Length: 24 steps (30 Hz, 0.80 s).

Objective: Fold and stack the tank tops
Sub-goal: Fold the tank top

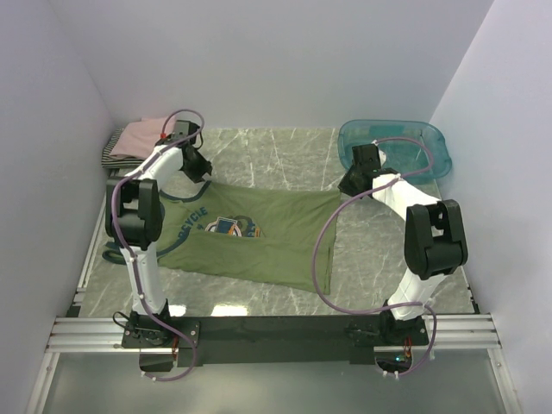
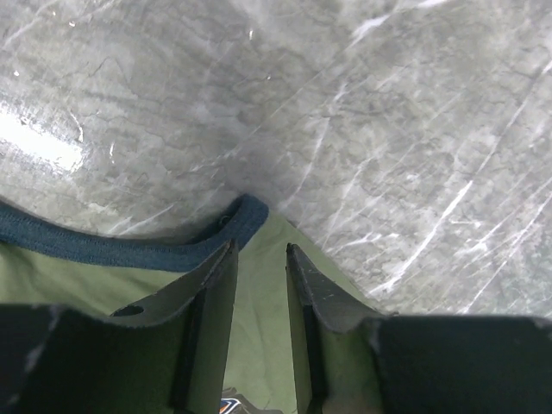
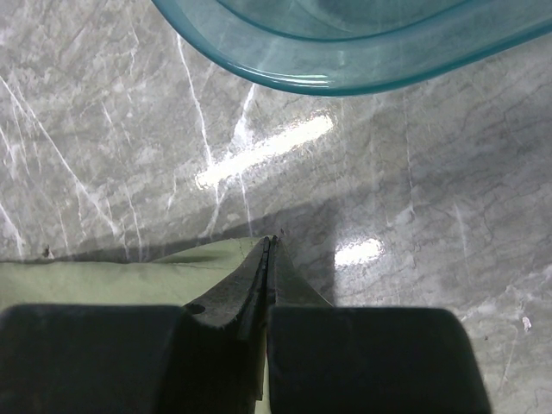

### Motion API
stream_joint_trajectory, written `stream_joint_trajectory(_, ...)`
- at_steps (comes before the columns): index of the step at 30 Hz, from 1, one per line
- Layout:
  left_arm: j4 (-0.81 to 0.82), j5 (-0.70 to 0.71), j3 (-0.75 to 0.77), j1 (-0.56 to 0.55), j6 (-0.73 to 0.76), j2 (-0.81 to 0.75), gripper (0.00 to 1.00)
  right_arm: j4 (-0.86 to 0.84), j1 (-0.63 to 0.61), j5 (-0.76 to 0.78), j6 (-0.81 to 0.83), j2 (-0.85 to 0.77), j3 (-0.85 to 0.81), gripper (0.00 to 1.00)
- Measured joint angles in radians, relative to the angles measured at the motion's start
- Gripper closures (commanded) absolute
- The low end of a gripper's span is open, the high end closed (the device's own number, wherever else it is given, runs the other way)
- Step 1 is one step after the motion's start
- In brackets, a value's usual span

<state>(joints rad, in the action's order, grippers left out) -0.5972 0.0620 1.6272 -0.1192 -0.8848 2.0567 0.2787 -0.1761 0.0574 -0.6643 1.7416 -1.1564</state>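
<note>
The olive-green tank top (image 1: pixel 259 246) lies spread flat on the marble table, its blue-orange chest print (image 1: pixel 228 227) facing up. My left gripper (image 1: pixel 200 172) is at its far left corner. In the left wrist view it (image 2: pixel 261 250) is open, with green cloth (image 2: pixel 259 302) between the fingers and the navy trim (image 2: pixel 129 250) just left of them. My right gripper (image 1: pixel 349 184) is at the far right corner. In the right wrist view it (image 3: pixel 272 241) is shut on the corner of the green cloth (image 3: pixel 103 280). A folded pink top (image 1: pixel 142 134) lies on a striped one (image 1: pixel 110 148) at the back left.
The see-through teal tub (image 1: pixel 442 155) stands at the back right, close beyond my right gripper, and also shows in the right wrist view (image 3: pixel 345 78). A purple cable (image 1: pixel 317 259) loops over the shirt's right edge. White walls close in the table on three sides.
</note>
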Motion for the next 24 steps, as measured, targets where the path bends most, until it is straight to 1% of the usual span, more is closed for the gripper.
stream_joint_trajectory(11,0.000,-0.003,0.001,-0.002,-0.020,0.089,0.65,-0.002,0.000,-0.002,0.000,0.005,0.000,1.00)
stream_joint_trajectory(20,0.000,0.024,0.018,-0.004,-0.023,0.101,0.64,-0.002,0.000,-0.002,0.001,0.016,0.000,1.00)
stream_joint_trajectory(24,-0.003,0.026,0.018,-0.004,-0.021,0.101,0.59,-0.002,0.000,-0.002,0.002,0.016,0.000,1.00)
